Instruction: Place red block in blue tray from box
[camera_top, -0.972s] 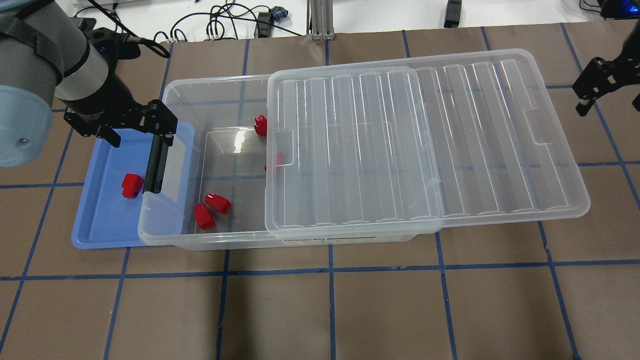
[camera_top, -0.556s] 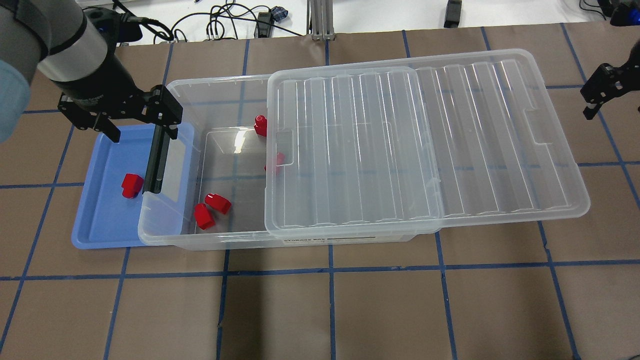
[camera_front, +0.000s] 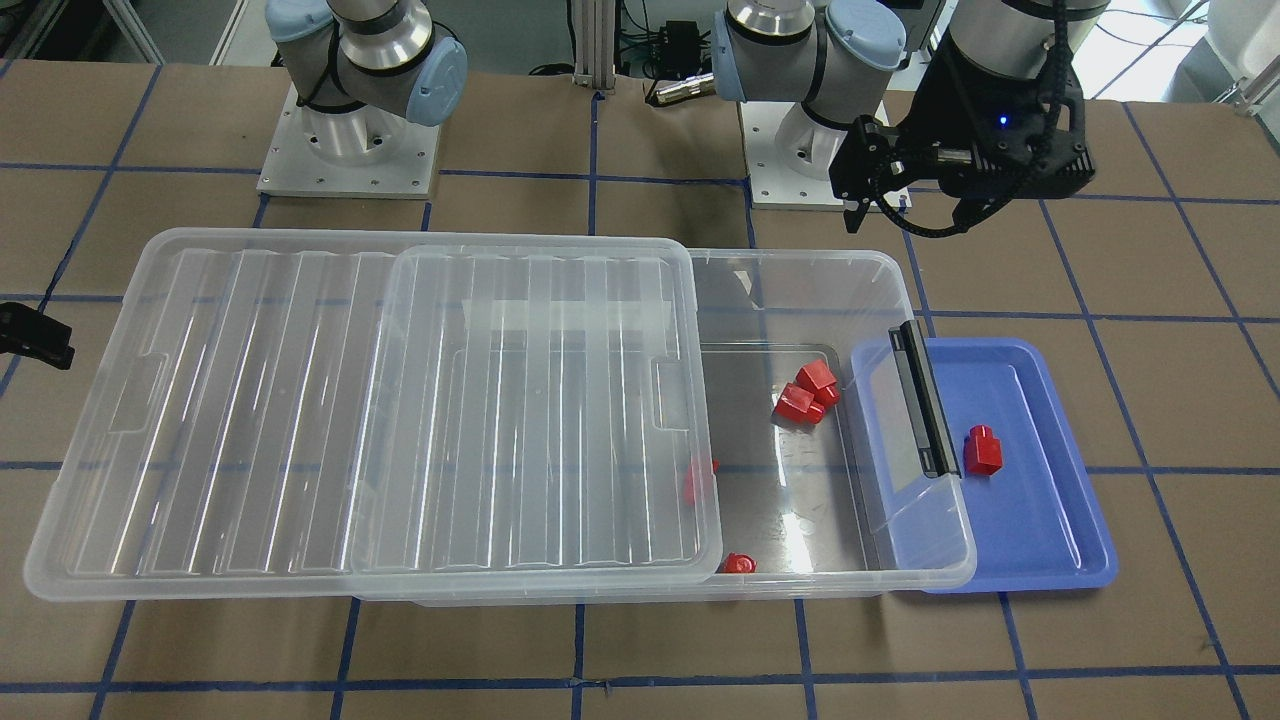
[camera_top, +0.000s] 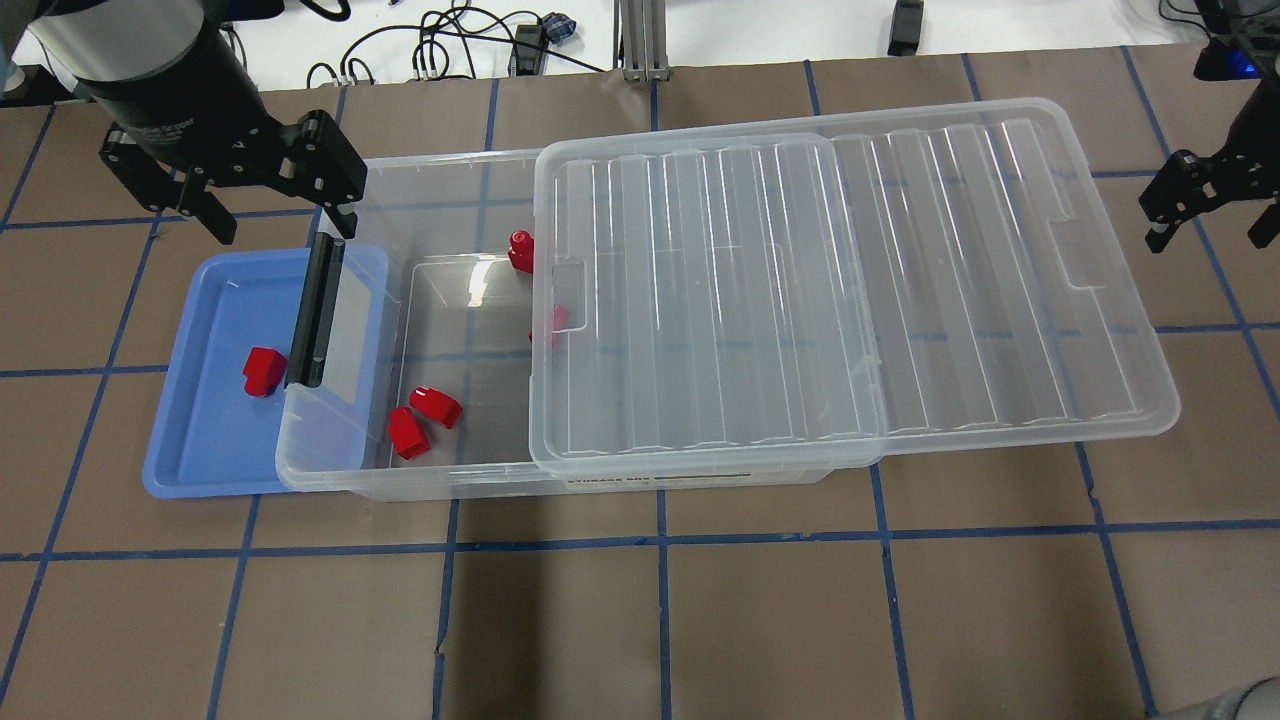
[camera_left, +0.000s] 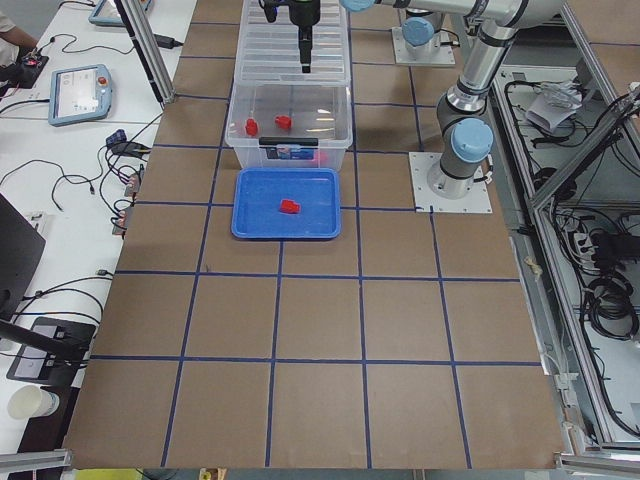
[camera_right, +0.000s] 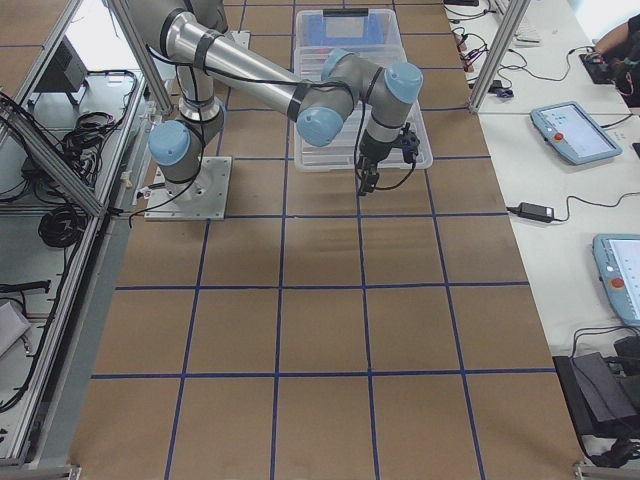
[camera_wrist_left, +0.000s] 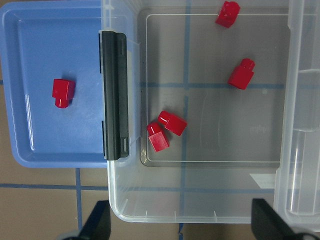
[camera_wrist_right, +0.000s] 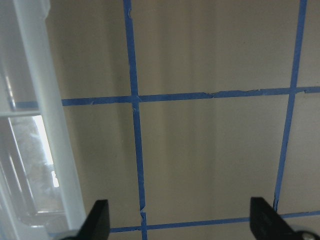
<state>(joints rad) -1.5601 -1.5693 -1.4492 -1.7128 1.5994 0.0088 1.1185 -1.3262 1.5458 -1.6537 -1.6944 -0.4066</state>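
One red block (camera_top: 264, 370) lies in the blue tray (camera_top: 215, 440), also in the front view (camera_front: 982, 450) and the left wrist view (camera_wrist_left: 63, 92). Several more red blocks (camera_top: 436, 405) lie in the uncovered end of the clear box (camera_top: 330, 440), two of them close together (camera_wrist_left: 172, 123). My left gripper (camera_top: 278, 215) is open and empty, high above the middle of the box's left end. My right gripper (camera_top: 1207, 230) is open and empty above bare table past the lid's right end.
The ribbed lid (camera_top: 850, 280) is slid right, covering most of the box and overhanging its right end. The black latch bar (camera_top: 315, 310) on the box's left end hangs over the tray. Cables (camera_top: 450, 45) lie beyond the table's far edge.
My left gripper, open, has mostly risen higher. The right gripper shifted slightly. The blocks, tray, box and lid have not moved.
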